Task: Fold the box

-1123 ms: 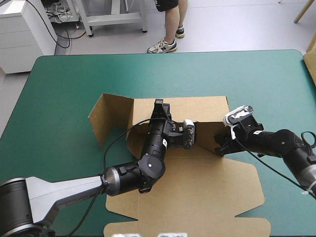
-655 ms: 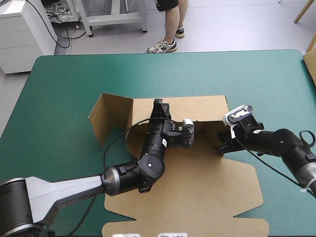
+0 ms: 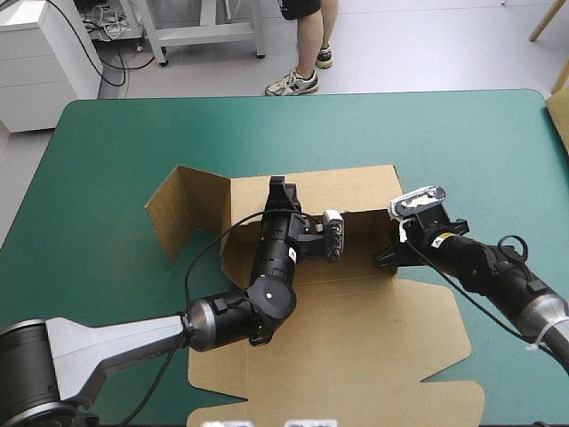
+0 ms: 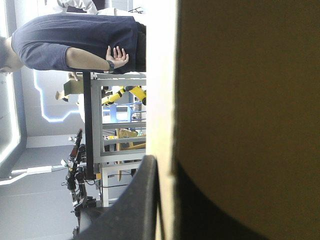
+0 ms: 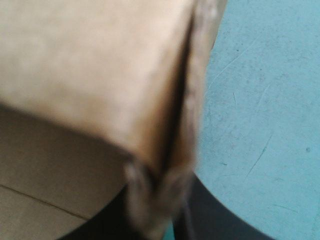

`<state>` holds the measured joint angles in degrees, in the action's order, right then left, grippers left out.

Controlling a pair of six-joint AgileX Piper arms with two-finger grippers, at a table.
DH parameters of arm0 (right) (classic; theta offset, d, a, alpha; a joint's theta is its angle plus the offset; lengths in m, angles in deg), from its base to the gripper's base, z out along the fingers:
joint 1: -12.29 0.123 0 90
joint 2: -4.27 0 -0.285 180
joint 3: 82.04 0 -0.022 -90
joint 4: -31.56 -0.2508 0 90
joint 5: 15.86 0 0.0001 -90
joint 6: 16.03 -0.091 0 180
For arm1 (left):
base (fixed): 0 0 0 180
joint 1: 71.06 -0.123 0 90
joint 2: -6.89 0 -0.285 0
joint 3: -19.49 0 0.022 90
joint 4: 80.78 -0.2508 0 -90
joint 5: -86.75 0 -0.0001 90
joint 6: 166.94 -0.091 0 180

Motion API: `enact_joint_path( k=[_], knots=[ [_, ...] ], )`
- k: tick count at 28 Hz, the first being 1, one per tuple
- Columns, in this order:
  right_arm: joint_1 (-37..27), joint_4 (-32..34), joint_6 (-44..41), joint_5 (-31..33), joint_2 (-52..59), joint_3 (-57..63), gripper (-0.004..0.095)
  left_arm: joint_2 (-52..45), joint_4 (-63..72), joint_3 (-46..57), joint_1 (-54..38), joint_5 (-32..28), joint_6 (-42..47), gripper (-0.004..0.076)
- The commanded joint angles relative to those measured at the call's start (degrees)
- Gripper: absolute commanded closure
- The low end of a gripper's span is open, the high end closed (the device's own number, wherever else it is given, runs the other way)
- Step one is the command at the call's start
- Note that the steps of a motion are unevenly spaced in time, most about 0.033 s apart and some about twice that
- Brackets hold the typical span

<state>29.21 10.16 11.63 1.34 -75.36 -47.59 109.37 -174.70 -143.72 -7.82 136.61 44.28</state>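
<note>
The brown box [image 3: 356, 338] lies in the middle of the teal-green table [image 3: 444, 133], its wide lid panel flat toward the front. Its back wall stands raised, and a side flap [image 3: 182, 213] angles outward at the back left corner. My left gripper [image 3: 277, 189] is shut on the top edge of the back wall. In the left wrist view the board [image 4: 250, 125] fills one side, with one black finger [image 4: 142, 200] on its outer face. My right gripper [image 3: 384, 258] is shut on the right end of the raised back wall. In the right wrist view the doubled board edge [image 5: 190, 100] runs between the fingers [image 5: 200, 210].
Bare teal-green cover surrounds the box on the left, the far side and the right [image 5: 260, 100]. A pale wooden edge [image 3: 560, 111] shows at the table's right side. The table's front edge lies just beyond the lid panel.
The box has slid left and a little away from the front edge. The left gripper kept its hold on the back wall, and the right gripper has closed on the wall's right end.
</note>
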Motion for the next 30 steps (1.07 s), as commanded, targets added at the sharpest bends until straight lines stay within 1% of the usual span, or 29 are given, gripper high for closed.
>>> enact_joint_path(
  k=[1,6,9,11,14,19,21,27,30],
  knots=[
    [1.0,3.2,-2.8,-1.8,1.6,-1.9,0.0906,-1.0,1.7,-0.6,0.3,-3.2,0.6,0.0731],
    [1.0,3.2,-3.5,-0.9,1.6,-1.9,0.0906,-1.0,1.2,-0.6,0.3,-2.8,0.6,0.0728],
    [1.0,3.4,-4.2,-0.9,1.6,-1.9,0.0906,-1.0,-1.0,-0.6,0.3,-2.2,0.6,0.0685],
    [1.0,3.4,-4.8,-0.8,1.6,-1.9,0.0906,-1.0,-4.0,-0.6,0.3,-1.3,1.0,0.0628],
    [1.0,3.4,-4.9,-0.5,1.6,-1.9,0.0906,-1.0,-4.1,-1.2,0.3,-1.2,1.4,0.0531],
    [1.0,3.4,-5.0,0.3,1.6,-1.9,0.0906,-1.0,-4.1,-1.2,0.3,-1.0,4.3,0.0316],
    [1.0,3.4,-5.0,0.5,1.6,-1.9,0.0906,-1.0,-4.1,-1.2,0.3,-1.0,4.7,0.0265],
    [1.0,4.1,-7.2,1.3,1.6,-2.0,0.0906,-1.0,-4.1,-1.2,1.0,-0.4,5.1,0.0267],
    [1.0,9.3,-13.9,2.1,1.6,-2.7,0.0906,-1.1,-4.1,-1.2,3.0,0.2,5.2,0.0267]
  ],
)
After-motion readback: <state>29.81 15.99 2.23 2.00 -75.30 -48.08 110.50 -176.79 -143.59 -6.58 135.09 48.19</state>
